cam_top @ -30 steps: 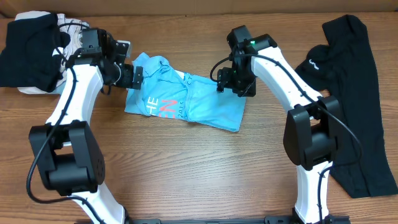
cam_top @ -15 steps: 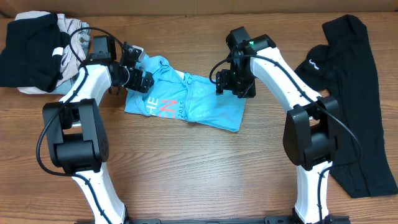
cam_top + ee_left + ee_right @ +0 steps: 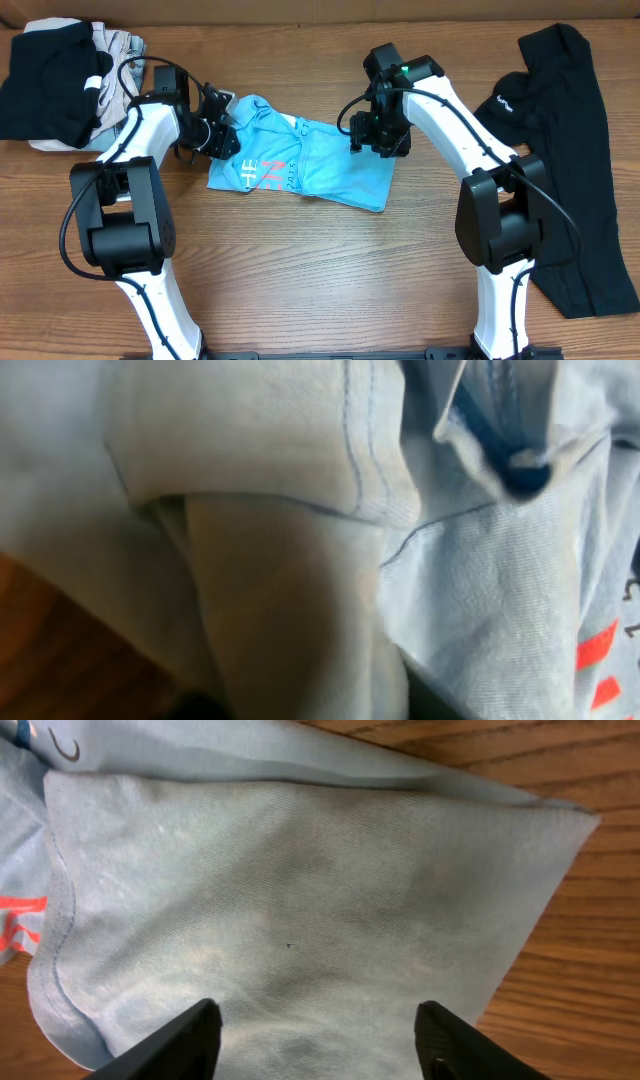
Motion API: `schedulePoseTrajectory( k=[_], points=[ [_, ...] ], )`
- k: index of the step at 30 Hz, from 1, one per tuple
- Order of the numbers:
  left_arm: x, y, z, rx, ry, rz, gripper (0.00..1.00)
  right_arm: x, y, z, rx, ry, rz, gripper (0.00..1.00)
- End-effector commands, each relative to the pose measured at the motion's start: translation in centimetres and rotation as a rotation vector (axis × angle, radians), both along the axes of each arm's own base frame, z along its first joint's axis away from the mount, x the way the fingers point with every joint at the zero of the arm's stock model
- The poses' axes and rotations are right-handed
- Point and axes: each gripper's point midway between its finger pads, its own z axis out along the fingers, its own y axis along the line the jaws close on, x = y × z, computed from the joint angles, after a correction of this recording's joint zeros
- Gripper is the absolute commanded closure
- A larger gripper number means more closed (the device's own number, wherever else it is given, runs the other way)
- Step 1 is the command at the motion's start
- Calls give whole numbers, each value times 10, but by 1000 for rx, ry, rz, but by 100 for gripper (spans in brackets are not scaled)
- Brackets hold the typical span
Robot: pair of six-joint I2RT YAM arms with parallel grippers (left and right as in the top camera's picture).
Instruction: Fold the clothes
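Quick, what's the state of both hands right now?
Left hand: partly open, but whether it is closing cannot be told; the blue T-shirt fills its wrist view.
Right hand: open above the T-shirt, holding nothing.

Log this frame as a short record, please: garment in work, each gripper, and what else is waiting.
garment in work: light blue T-shirt, bunched, lettering up, mid-table
left gripper: at the shirt's left edge; partly open, closing or not unclear
right gripper: open, over the shirt's right part
waiting: black shirt on the right; pile of clothes at far left
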Motion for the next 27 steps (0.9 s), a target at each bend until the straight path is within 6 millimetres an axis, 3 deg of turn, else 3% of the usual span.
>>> schedulePoseTrajectory(
  k=[1, 4, 9, 11, 15, 21, 27],
  points=[
    [2, 2, -6, -14, 42, 61, 96, 8, -9, 12, 15, -16, -49, 37],
    [12, 11, 14, -5, 35, 113, 96, 7, -19, 13, 25, 6, -75, 40],
    [27, 25, 77, 42, -15, 123, 96, 13, -42, 18, 25, 4, -120, 42],
    [28, 29, 104, 82, -33, 100, 96, 16, -51, 22, 29, -6, -130, 42],
    [20, 27, 138, 127, -34, 40, 96, 22, -68, 31, 43, -27, -161, 42],
    [-1, 2, 145, 150, 25, -68, 96, 30, -97, 45, 63, -62, -207, 42],
    [-14, -57, 144, 146, 38, -201, 96, 36, -133, 56, 95, -86, -274, 41]
  ],
)
